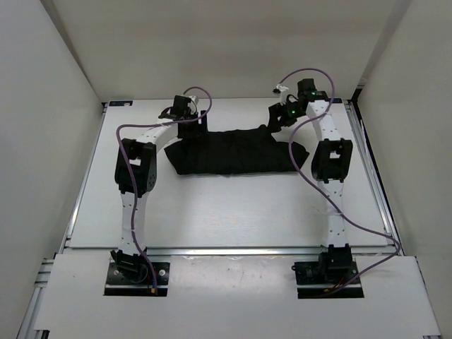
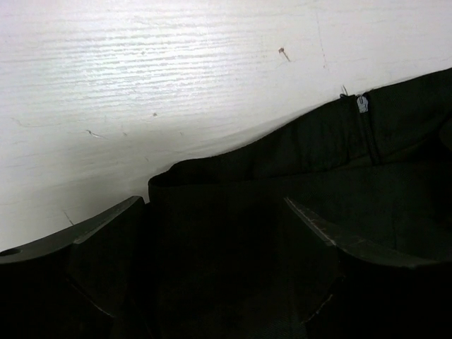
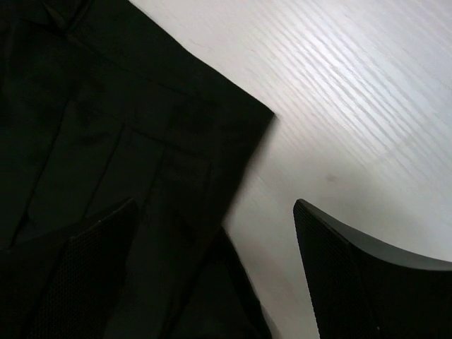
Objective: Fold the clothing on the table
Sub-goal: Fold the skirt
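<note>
White table (image 1: 233,212), walled bay: clothing (image 1: 233,152) lies far-centre, long axis L–R.
My left claw (image 2: 215,205) hangs over its far-left corner and my right claw (image 3: 215,205) over the far-right. Both jaws apart, nothing clamped; each arm is nearest its own end.

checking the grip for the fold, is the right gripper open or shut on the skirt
Open: the right gripper has its fingers wide apart, with the table and the clothing edge showing between them, nothing clamped.
</note>
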